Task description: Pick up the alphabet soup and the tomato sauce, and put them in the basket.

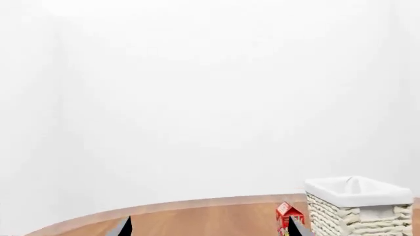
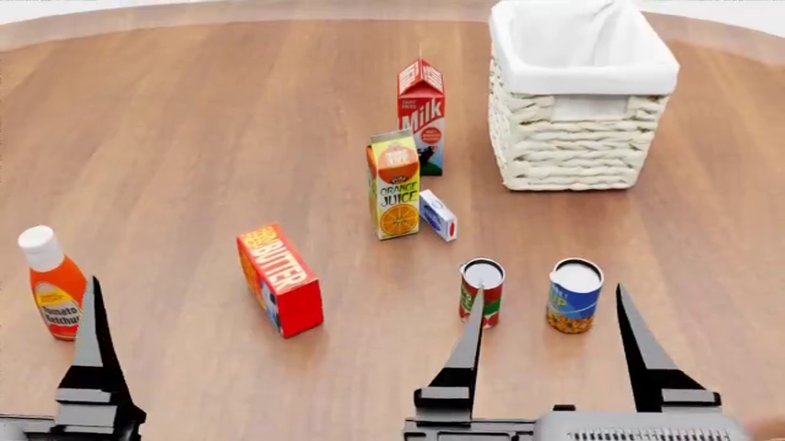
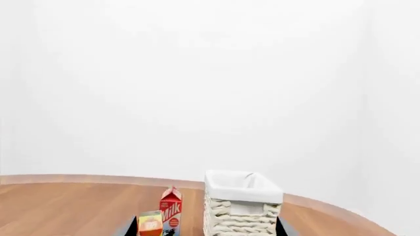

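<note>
The alphabet soup [image 2: 574, 296], a blue can, stands upright on the wooden table beside the tomato sauce [image 2: 481, 292], a red-and-green can to its left. The cream wicker basket [image 2: 576, 147] stands farther back on the right; it also shows in the left wrist view [image 1: 357, 211] and the right wrist view [image 3: 239, 216]. My right gripper [image 2: 552, 290] is open and empty, hovering on the near side of both cans; the soup shows between its fingers. My left gripper [image 1: 208, 228] is open and empty; one finger [image 2: 88, 335] shows near the ketchup. Neither can shows in the wrist views.
A milk carton [image 2: 421, 115], an orange juice carton [image 2: 395, 184] and a small white box [image 2: 438, 215] stand between the cans and the basket's left side. A red butter box [image 2: 279, 280] lies mid-left. An orange-red ketchup bottle [image 2: 51, 285] stands at far left.
</note>
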Controlling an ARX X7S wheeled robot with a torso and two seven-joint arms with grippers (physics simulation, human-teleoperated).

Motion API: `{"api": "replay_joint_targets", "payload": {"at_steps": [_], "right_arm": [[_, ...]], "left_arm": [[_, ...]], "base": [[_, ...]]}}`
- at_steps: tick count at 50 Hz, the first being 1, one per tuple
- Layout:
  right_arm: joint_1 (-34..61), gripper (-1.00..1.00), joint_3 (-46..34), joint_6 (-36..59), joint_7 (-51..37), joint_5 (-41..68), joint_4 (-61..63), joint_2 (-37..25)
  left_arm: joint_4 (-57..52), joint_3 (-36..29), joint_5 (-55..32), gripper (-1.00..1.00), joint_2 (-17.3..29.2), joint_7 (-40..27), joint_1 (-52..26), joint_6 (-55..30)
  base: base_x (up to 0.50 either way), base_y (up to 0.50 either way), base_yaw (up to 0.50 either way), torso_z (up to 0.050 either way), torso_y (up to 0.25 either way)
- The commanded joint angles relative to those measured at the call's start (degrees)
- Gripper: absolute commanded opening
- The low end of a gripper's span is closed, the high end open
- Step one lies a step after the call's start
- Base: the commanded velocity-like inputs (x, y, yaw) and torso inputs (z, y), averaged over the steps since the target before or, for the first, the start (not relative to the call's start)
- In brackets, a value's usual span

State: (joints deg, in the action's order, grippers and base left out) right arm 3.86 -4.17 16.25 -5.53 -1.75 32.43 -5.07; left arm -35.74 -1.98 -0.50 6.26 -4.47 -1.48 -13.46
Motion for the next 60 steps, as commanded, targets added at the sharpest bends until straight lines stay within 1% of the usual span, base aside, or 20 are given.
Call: {"api": "replay_joint_targets", "payload": {"at_steps": [1, 3, 5, 12, 14, 15, 18, 19, 20, 24, 26, 27, 32, 44, 45, 50, 51, 53, 59, 60], "right_arm": [[1.5, 1.0, -1.3, 7.8, -1.1, -1.0, 13.3, -1.4], [1.6, 1.0, -1.3, 7.9, -1.3, -0.8, 13.2, -1.4], [-0.1, 1.0, -1.5, 2.9, -2.0, -0.9, 9.9, -1.7], [-1.0, 1.0, -2.2, 2.3, -3.0, -1.1, 10.1, -2.0], [0.6, 1.0, -2.3, 6.7, -2.7, -1.0, 13.1, -1.9], [-0.6, 1.0, -2.4, 3.5, -3.2, -1.0, 11.2, -2.1], [-1.0, 1.0, -2.4, 2.8, -3.5, -0.8, 11.2, -2.2], [0.5, 1.0, -3.3, 7.3, -2.8, -0.8, 14.2, -2.3], [0.6, 1.0, -3.3, 7.6, -2.8, -0.8, 14.4, -2.3], [-2.0, 1.0, -3.7, 1.4, -3.7, -0.8, 10.5, -2.8], [-1.2, 1.0, -3.7, 3.8, -3.5, -0.6, 12.0, -2.9], [-2.1, 1.0, -3.9, 1.6, -3.8, -0.7, 10.8, -3.0], [-1.4, 1.0, -4.1, 3.4, -3.9, -0.4, 11.7, -3.2], [-2.4, 1.0, -4.9, 0.8, -4.7, -0.4, 10.1, -4.1], [-1.0, 1.0, -4.8, 4.1, -4.4, -0.1, 12.1, -4.0], [-2.3, 1.0, -5.1, 1.0, -5.0, -0.2, 10.4, -4.4], [-1.1, 1.0, -5.2, 4.0, -4.7, -0.1, 12.2, -4.3], [-2.2, 1.0, -5.4, 1.2, -5.1, -0.3, 10.4, -4.5], [-2.3, 1.0, -6.6, 0.7, -5.4, -1.7, 10.1, -5.2], [-0.7, 1.0, -6.7, 4.5, -4.9, -1.6, 12.4, -5.1]], "left_arm": [[-10.4, 0.3, -0.2, 1.0, 1.8, -0.9, 0.4, -2.0], [-10.1, 0.2, -0.2, 1.0, 2.0, -1.1, 0.6, -1.7], [-10.0, 0.0, -0.2, 1.0, 2.1, -1.2, 0.6, -1.5], [-9.7, -0.9, 0.1, 1.0, 2.3, -1.8, 1.3, -0.7], [-10.3, -0.9, 0.0, 1.0, 2.4, -2.0, 1.3, -1.2], [-10.6, -1.0, 0.2, 1.0, 2.4, -2.1, 1.3, -1.4], [-11.1, -1.3, 0.2, 1.0, 2.5, -2.3, 1.1, -1.9], [-11.5, -0.5, -0.7, 1.0, 1.6, -3.3, 1.5, -2.0], [-11.4, -0.7, -0.6, 1.0, 1.6, -3.4, 1.6, -1.8], [-11.6, -0.8, -0.8, 1.0, 1.9, -3.6, 1.5, -2.3], [-11.8, -0.8, -1.0, 1.0, 2.0, -3.8, 1.5, -2.4], [-11.4, -0.9, -1.0, 1.0, 2.0, -3.8, 1.7, -2.0], [-10.8, -1.0, -1.2, 1.0, 2.3, -4.1, 1.8, -1.4], [-11.1, -1.4, -1.4, 1.0, 2.9, -5.0, 1.9, -1.7], [-11.0, -1.4, -1.4, 1.0, 2.9, -5.1, 1.9, -1.7], [-10.8, -1.6, -1.7, 1.0, 3.1, -5.3, 1.9, -1.5], [-10.7, -1.6, -1.8, 1.0, 3.2, -5.4, 2.0, -1.3], [-10.8, -1.7, -1.8, 1.0, 3.3, -5.5, 2.0, -1.5], [-10.5, -1.8, -2.1, 1.0, 3.5, -5.8, 2.0, -1.4], [-10.4, -1.9, -2.1, 1.0, 3.6, -5.8, 2.0, -1.4]], "base": [[0.0, 0.0, 0.0, 0.05, 0.059], [0.0, 0.0, 0.0, 0.05, 0.06], [0.0, 0.0, 0.0, 0.05, 0.061], [0.0, 0.0, 0.0, 0.05, 0.059], [0.0, 0.0, 0.0, 0.05, 0.058], [0.0, 0.0, 0.0, 0.05, 0.062], [0.0, 0.0, 0.0, 0.05, 0.059], [0.0, -0.23, 0.0, 0.0, 0.0], [0.0, -0.22, 0.0, 0.0, 0.0], [0.0, -0.19, 0.0, 0.0, 0.0], [0.0, -0.18, 0.0, 0.0, 0.0], [0.0, -0.19, 0.0, 0.0, 0.0], [0.0, -0.18, 0.0, 0.0, 0.0], [0.0, -0.19, 0.0, 0.0, 0.0], [0.0, -0.18, 0.0, 0.0, 0.0], [0.0, -0.19, 0.0, 0.0, 0.0], [0.0, -0.18, 0.0, 0.0, 0.0], [0.0, -0.19, 0.0, 0.0, 0.0], [0.0, -0.08, 0.0, 0.0, 0.0], [0.0, 0.0, 0.0, 0.0, 0.0]]}}
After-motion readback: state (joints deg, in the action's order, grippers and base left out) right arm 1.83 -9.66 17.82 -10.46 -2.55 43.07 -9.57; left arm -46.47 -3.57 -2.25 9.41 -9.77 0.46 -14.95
